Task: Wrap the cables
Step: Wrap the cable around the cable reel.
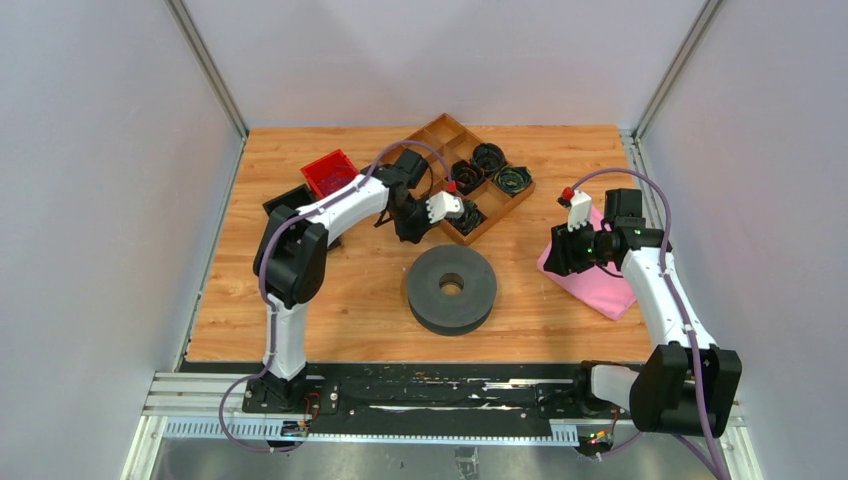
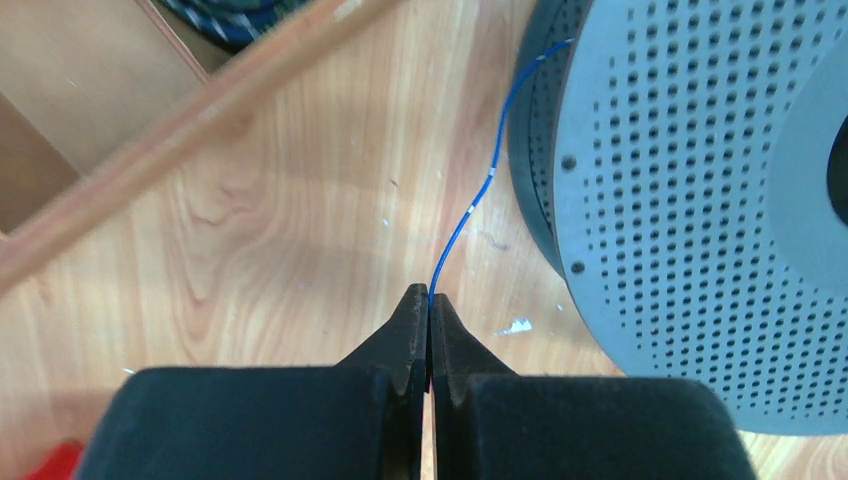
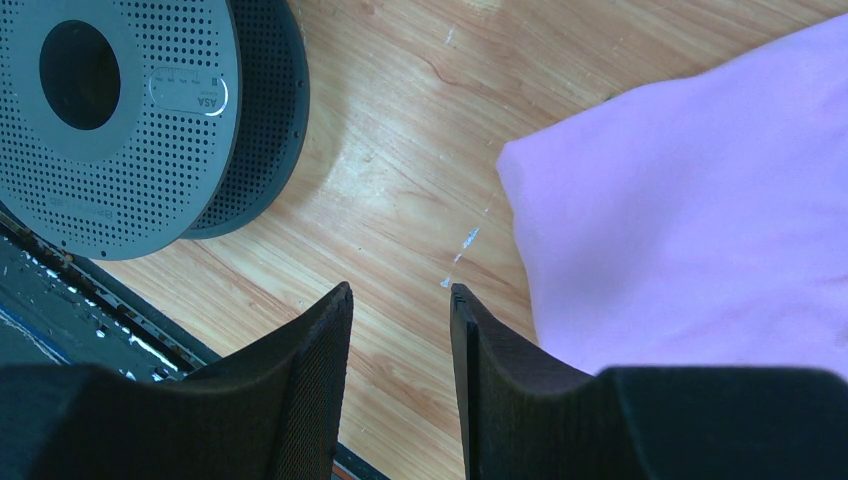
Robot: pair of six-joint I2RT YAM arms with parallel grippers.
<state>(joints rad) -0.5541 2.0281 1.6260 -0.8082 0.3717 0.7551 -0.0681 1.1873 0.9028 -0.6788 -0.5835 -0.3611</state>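
Note:
A thin blue cable [image 2: 470, 210] runs from the rim of the dark grey spool [image 2: 700, 200] down to my left gripper [image 2: 430, 293], which is shut on its end just above the wood. In the top view that gripper [image 1: 412, 232] hangs between the wooden tray and the spool [image 1: 451, 288]. The cable itself is too thin to make out there. Coiled dark cables [image 1: 490, 158] lie in the tray's compartments. My right gripper [image 3: 400, 290] is open and holds nothing. It hovers over bare wood between the spool [image 3: 110, 110] and a pink cloth [image 3: 700, 200].
The wooden compartment tray [image 1: 440, 130] sits at the back centre, and its edge [image 2: 180, 130] is close to my left gripper. A red bin [image 1: 330, 172] and a black box [image 1: 285, 198] stand at the back left. The pink cloth [image 1: 590, 280] lies under my right arm.

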